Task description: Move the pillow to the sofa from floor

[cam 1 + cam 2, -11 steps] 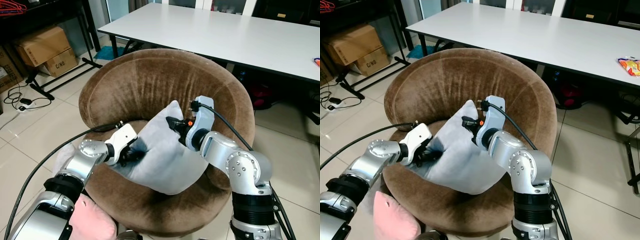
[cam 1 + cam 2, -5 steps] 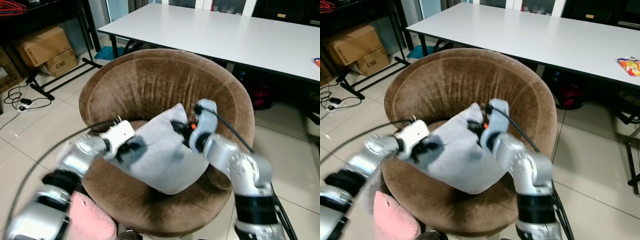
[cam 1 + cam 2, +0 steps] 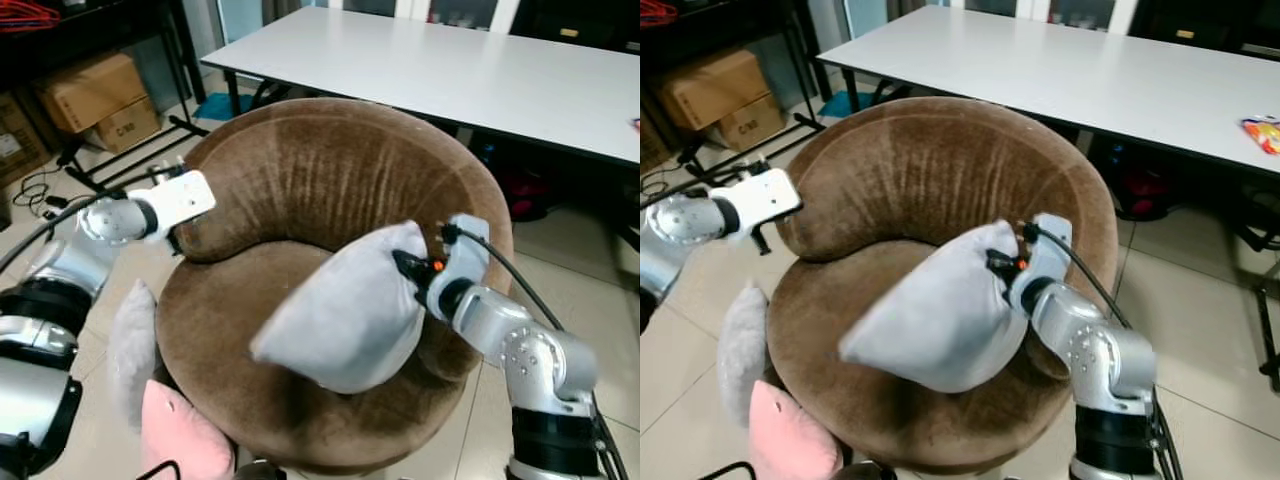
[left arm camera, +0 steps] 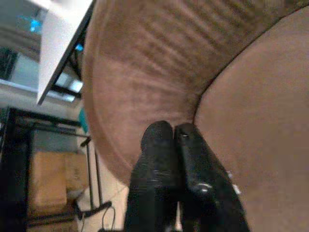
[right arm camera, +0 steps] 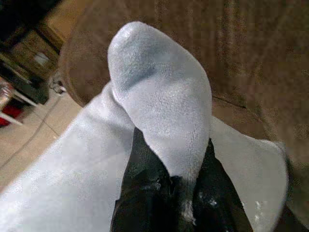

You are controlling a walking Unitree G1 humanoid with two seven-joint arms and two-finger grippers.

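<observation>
A grey pillow (image 3: 340,310) leans on the seat of the round brown sofa chair (image 3: 300,180), toward its right side. My right gripper (image 3: 408,268) is shut on the pillow's upper right corner; in the right wrist view that corner (image 5: 159,96) sticks up between the black fingers (image 5: 140,188). My left gripper (image 4: 173,129) is shut on nothing, its two fingers pressed together. It hangs off the sofa's left rim, apart from the pillow, with its white wrist (image 3: 185,195) beside the backrest's left end.
On the floor left of the sofa lie a pink pillow (image 3: 180,435) and another grey pillow (image 3: 130,345). A long white table (image 3: 480,70) stands right behind the sofa. Cardboard boxes (image 3: 95,90), a black rack and cables (image 3: 40,195) are at the far left.
My left gripper let go of the pillow and swung out to the left past the sofa's rim. The right gripper moved right with the pillow, which tipped lower onto the seat.
</observation>
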